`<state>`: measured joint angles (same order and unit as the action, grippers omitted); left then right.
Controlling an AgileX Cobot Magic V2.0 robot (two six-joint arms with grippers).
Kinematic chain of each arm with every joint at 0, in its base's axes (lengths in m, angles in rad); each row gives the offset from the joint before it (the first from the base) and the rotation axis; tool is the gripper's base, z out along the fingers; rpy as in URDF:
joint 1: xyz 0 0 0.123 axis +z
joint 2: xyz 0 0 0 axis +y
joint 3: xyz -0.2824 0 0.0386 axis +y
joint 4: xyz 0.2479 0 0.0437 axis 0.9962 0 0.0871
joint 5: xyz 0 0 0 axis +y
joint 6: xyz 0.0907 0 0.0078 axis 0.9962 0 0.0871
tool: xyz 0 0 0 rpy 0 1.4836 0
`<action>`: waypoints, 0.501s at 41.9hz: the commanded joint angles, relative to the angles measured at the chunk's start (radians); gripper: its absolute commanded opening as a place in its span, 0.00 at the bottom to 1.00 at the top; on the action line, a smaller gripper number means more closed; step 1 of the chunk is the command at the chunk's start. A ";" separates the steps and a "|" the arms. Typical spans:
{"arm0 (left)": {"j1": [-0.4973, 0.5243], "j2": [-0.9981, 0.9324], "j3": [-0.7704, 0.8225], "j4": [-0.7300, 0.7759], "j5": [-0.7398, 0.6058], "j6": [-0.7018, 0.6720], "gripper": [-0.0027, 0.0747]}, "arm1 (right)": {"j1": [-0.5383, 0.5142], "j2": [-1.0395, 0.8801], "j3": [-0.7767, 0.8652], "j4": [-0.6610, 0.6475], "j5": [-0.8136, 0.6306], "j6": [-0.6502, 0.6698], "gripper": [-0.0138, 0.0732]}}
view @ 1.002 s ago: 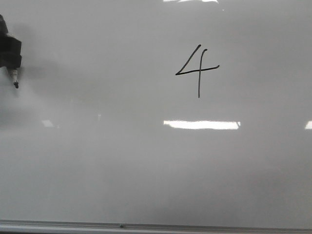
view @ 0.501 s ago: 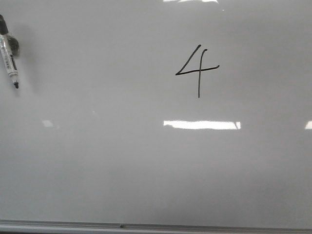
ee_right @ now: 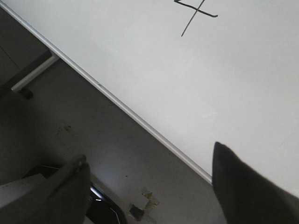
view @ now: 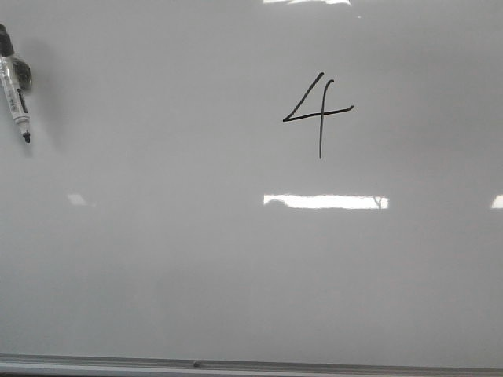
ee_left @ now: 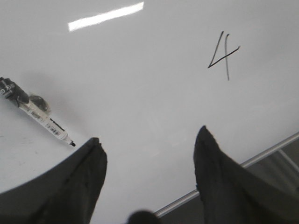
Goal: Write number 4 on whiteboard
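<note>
the whiteboard (view: 196, 267) fills the front view, its metal edge strip along the near side; the number 4 (view: 318, 114) stands in thin black strokes right of the middle, toward the far side; a marker (view: 14, 86) lies uncapped at the far left edge, tip on the board, well apart from the 4; the left hand (ee_left: 148, 142) is spread wide and holds nothing, near the marker's tip; the right hand (ee_right: 149, 161) is also wide and bare, over the board's edge strip

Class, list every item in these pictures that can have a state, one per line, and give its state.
number 4: fully drawn, open-topped.
whiteboard: lying flat, otherwise unmarked.
marker: uncapped, lying loose on the board.
left gripper: open, empty.
right gripper: open, empty.
</note>
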<state>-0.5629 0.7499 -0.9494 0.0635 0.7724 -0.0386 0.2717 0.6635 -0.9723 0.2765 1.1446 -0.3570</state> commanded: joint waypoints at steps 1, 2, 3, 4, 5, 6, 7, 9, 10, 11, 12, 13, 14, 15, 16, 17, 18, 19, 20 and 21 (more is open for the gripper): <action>-0.028 -0.036 -0.037 -0.011 -0.031 0.001 0.56 | -0.008 -0.024 -0.030 0.008 -0.036 0.042 0.80; -0.030 -0.042 -0.037 -0.013 -0.028 0.001 0.56 | -0.008 -0.028 -0.030 0.008 -0.036 0.050 0.80; -0.030 -0.048 -0.037 -0.015 -0.026 0.001 0.56 | -0.008 -0.032 -0.030 0.008 -0.036 0.057 0.80; -0.030 -0.049 -0.037 -0.018 -0.024 0.001 0.56 | -0.008 -0.036 -0.030 0.008 -0.036 0.062 0.80; -0.030 -0.052 -0.037 -0.020 -0.022 0.001 0.56 | -0.008 -0.036 -0.030 0.008 -0.036 0.064 0.80; -0.030 -0.051 -0.037 -0.022 -0.020 0.001 0.56 | -0.008 -0.036 -0.030 0.008 -0.036 0.069 0.80; -0.030 -0.051 -0.037 -0.022 -0.018 0.001 0.56 | -0.008 -0.036 -0.030 0.008 -0.036 0.073 0.80; -0.030 -0.051 -0.037 -0.022 -0.016 0.001 0.56 | -0.008 -0.036 -0.029 0.008 -0.037 0.078 0.80; -0.030 -0.051 -0.037 -0.022 -0.016 0.001 0.56 | -0.008 -0.036 -0.029 0.008 -0.038 0.079 0.80; -0.030 -0.051 -0.037 -0.022 -0.016 0.001 0.56 | -0.008 -0.036 -0.029 0.008 -0.038 0.081 0.80; -0.030 -0.051 -0.037 -0.022 -0.016 0.001 0.56 | -0.008 -0.036 -0.029 0.008 -0.038 0.084 0.80; -0.030 -0.051 -0.037 -0.022 -0.016 0.001 0.56 | -0.008 -0.036 -0.029 0.008 -0.038 0.086 0.80; -0.030 -0.051 -0.037 -0.022 -0.016 0.001 0.56 | -0.008 -0.036 -0.029 0.008 -0.039 0.087 0.80; -0.030 -0.051 -0.037 -0.022 -0.016 0.001 0.56 | -0.008 -0.036 -0.029 0.008 -0.039 0.087 0.80; -0.030 -0.051 -0.037 -0.022 -0.016 0.001 0.56 | -0.008 -0.036 -0.029 0.008 -0.039 0.087 0.79; -0.030 -0.051 -0.037 -0.022 -0.016 0.001 0.56 | -0.008 -0.036 -0.029 0.008 -0.039 0.088 0.78; -0.030 -0.051 -0.037 -0.022 -0.016 0.001 0.56 | -0.008 -0.036 -0.029 0.008 -0.039 0.092 0.76; -0.030 -0.051 -0.037 -0.022 -0.016 0.001 0.55 | -0.008 -0.036 -0.029 0.008 -0.039 0.097 0.74; -0.030 -0.051 -0.037 -0.022 -0.016 0.001 0.54 | -0.008 -0.036 -0.029 0.008 -0.039 0.100 0.70; -0.030 -0.051 -0.037 -0.022 -0.016 0.001 0.53 | -0.008 -0.036 -0.029 0.008 -0.039 0.103 0.67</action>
<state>-0.5850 0.7008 -0.9492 0.0483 0.8182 -0.0378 0.2717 0.6250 -0.9723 0.2749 1.1594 -0.2643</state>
